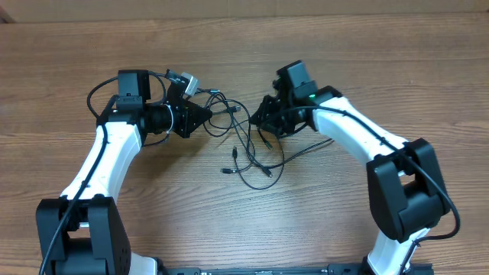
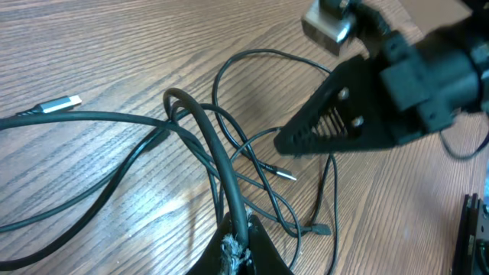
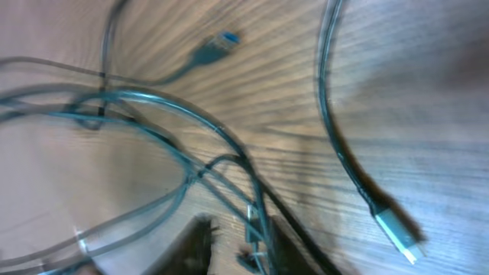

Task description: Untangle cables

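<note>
The cables lie on the table as a loose tangle in the gap between the two arms. They spread from that gap back toward the robot's base. The long axis of the tangle runs on a slant, from the tip of the left end effector down toward the near right.

The left end effector is clamped on a cable. In the left wrist view a single thick strand runs into its closed jaws at the bottom edge. The right end effector faces it from the other side. Its tip looks nearer to the place where the strands cross most thickly, so I judge it better placed to pull a loop away to the right. Whether its jaws hold anything I cannot tell. The right wrist view is blurred, and strands only run up toward its fingers.

The overhead view gives the whole layout, with both arms and the free ends trailing toward the base. The left wrist view shows which strand passes over which, and a silver plug lying free at the far left. The right wrist view adds another plug lying close by on the wood.
</note>
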{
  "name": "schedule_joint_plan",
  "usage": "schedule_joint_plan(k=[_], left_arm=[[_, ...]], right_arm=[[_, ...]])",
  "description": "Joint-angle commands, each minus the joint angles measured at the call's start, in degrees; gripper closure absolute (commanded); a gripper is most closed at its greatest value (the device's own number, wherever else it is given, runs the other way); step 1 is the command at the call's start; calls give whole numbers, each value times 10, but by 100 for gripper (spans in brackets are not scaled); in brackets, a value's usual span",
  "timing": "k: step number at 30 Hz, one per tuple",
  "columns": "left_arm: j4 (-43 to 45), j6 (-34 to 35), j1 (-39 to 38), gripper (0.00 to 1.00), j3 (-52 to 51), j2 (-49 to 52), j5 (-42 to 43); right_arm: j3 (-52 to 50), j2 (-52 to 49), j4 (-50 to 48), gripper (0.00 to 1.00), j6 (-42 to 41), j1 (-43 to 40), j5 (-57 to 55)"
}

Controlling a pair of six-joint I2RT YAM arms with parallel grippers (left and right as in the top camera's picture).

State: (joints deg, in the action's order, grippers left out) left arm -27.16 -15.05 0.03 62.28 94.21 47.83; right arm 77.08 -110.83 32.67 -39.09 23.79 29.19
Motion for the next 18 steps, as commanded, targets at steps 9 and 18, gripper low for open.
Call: schedule_joint_plan(k=[9, 18], left_arm=[[12, 55, -4, 95, -2, 2, -32], [-64, 145, -5, 96, -22, 2, 26]], right_arm=[[3, 29, 44, 58, 248, -36, 126], [2, 33, 213, 61, 459, -35, 134]])
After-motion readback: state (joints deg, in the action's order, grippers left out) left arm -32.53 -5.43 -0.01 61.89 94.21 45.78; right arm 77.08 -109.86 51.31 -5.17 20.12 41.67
